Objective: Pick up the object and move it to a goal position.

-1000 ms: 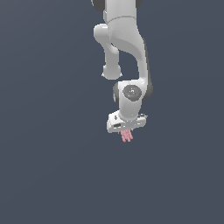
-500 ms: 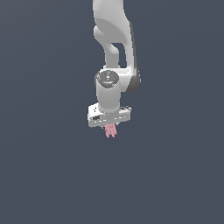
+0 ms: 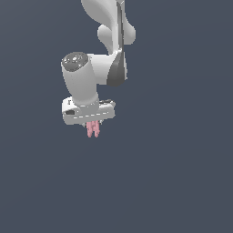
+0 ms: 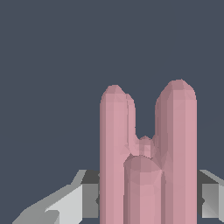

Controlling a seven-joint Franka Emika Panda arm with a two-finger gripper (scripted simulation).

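We see the object (image 3: 93, 129), a pale-pink cluster of parallel rounded strips, hanging below the white gripper (image 3: 93, 124), toward the exterior view's left, clear of any surface. The jaws are closed on its upper end; in the wrist view the object (image 4: 146, 157) fills the gap. We judge the carrying step under way; no goal marker shows.

— What do we see of the object (image 3: 93, 129)?
— We see pale-pink rounded strips side by side, hanging downward in mid-air, upper end hidden; close up (image 4: 146, 153), some long, some short.
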